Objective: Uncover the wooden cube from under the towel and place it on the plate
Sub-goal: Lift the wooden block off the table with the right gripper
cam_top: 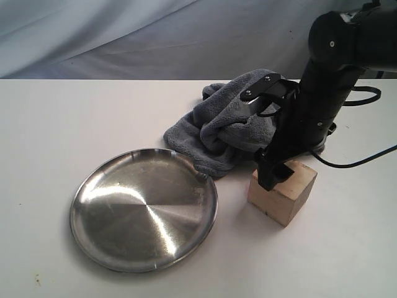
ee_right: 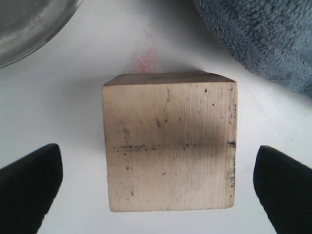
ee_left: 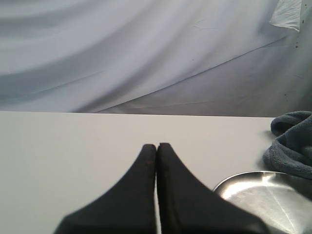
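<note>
Wood, solid: cube likely stiff, light, unslippery. Right claw spread astride it; pinch opposite flat faces. Left claw pressed together.

Wooden cube between the wide-spread tool fingers.

Plate, lower left of the exterior view: it was polished metal, glossy and mirror-like, with fine circular brushing and bright radial glints. Towel, centre: it was dark grey plush fleece, matt and deep-piled. Wooden cube, centre of the right wrist view: it was pale bare wood, matt, with faint straight grain, small dark specks and darkened edges. Table: it appeared smooth, white and dull-sheened. Backdrop, top: it was pale, softly creased cloth. The right gripper had matt black fingers.
</note>
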You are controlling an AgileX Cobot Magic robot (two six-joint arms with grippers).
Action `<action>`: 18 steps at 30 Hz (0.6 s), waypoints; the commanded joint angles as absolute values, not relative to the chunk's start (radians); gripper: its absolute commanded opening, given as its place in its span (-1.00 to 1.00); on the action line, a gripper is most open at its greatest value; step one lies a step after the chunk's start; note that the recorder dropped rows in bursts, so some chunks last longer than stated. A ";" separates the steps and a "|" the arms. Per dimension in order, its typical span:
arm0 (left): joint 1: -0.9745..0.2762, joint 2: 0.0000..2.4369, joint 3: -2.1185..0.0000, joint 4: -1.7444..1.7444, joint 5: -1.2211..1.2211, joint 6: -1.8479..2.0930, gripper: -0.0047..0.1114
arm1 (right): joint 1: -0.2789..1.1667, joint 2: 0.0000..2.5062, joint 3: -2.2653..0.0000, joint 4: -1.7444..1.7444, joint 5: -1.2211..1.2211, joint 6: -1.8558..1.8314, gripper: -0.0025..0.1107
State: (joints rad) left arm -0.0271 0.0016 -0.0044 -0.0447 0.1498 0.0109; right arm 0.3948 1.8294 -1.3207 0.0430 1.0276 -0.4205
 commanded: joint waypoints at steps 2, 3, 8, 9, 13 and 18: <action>-0.028 0.000 0.000 -0.044 0.148 0.008 -0.89 | 0.399 1.823 -1.317 0.011 0.999 -0.437 0.76; -0.028 0.000 0.000 -0.044 0.148 0.008 -0.89 | 0.399 1.823 -1.317 0.009 0.999 -0.437 0.76; -0.028 0.000 0.000 -0.044 0.148 0.008 -0.89 | 0.399 1.823 -1.317 0.000 0.992 -0.440 0.76; -0.028 0.000 0.000 -0.044 0.148 0.008 -0.89 | 0.399 1.823 -1.317 0.000 0.992 -0.440 0.76; -0.028 0.000 0.000 -0.044 0.148 0.008 -0.89 | 0.399 1.844 -1.317 0.012 0.995 -0.440 0.76; -0.028 0.000 0.000 -0.044 0.148 0.010 -0.89 | 0.399 1.908 -1.317 0.007 0.990 -0.440 0.76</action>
State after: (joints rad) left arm -0.0271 0.0016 -0.0044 -0.0447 0.1498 0.0109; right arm 0.3948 1.8857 -1.3207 0.0097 1.0019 -0.4290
